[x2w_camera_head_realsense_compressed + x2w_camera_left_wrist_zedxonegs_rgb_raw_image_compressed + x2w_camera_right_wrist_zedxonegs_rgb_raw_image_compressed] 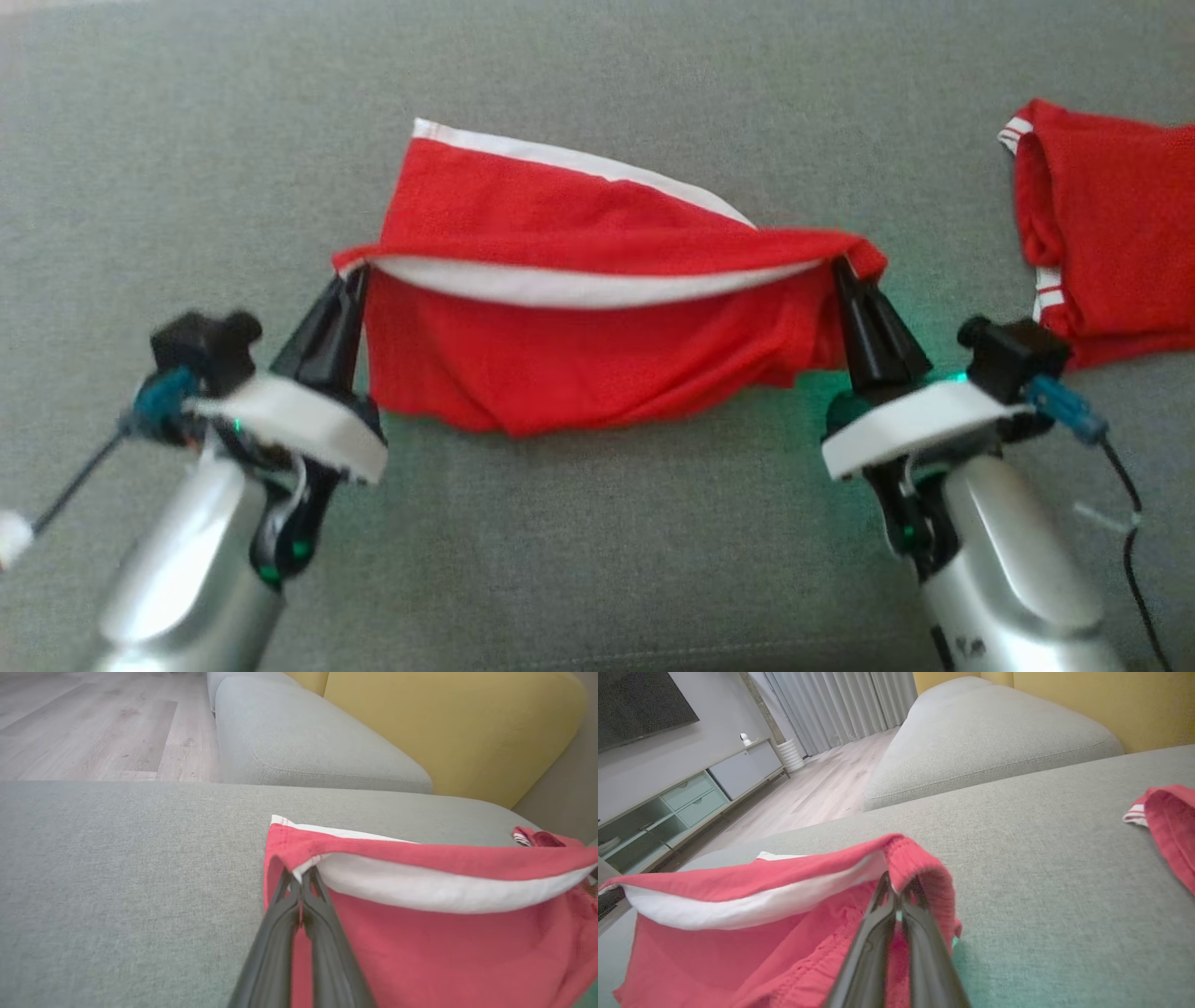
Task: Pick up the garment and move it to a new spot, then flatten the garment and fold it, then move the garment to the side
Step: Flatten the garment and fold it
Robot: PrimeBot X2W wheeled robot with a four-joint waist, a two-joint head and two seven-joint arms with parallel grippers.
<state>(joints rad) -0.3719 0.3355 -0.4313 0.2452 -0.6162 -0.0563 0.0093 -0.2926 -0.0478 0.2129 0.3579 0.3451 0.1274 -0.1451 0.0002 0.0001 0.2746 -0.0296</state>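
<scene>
Seat: broad grey woven-fabric sofa seat (597, 560), spreading under everything I can see from where I stand.
Garment: red cloth garment (579, 364) at the middle of the seat. Its near top edge is lifted off the seat and strung in a sagging line between the two hands. The front layer hangs down until its lower folds touch the seat, and the rear layer slopes away onto the seat with a white strip along its far edge.
White band: a white band (579, 289) runs along the inside of the lifted edge, dipping lowest at the middle.
Left hand: the left hand (350, 280) has its two long dark fingers pressed together, clamped on the garment's left corner, raised above the left half of the seat.
Right hand: the right hand (843, 271) has its fingers together too, pinching the ribbed right corner of the garment above the right half of the seat. A green glow falls on the seat just beneath it.
Second garment: another red cloth piece with white stripes (1111, 243), lying folded at the right end of the seat, apart from the held one.
Cushions: a rounded grey cushion (308, 742) adjoins the seat, with a mustard-yellow back cushion (458, 732) beside it.
Floor: pale wood-plank floor (93, 723) beyond the edge of the seat.
Room: grey curtains (840, 704), a low cabinet with pale green drawers (691, 798) and a dark wall screen (640, 700), all well beyond the seat.
</scene>
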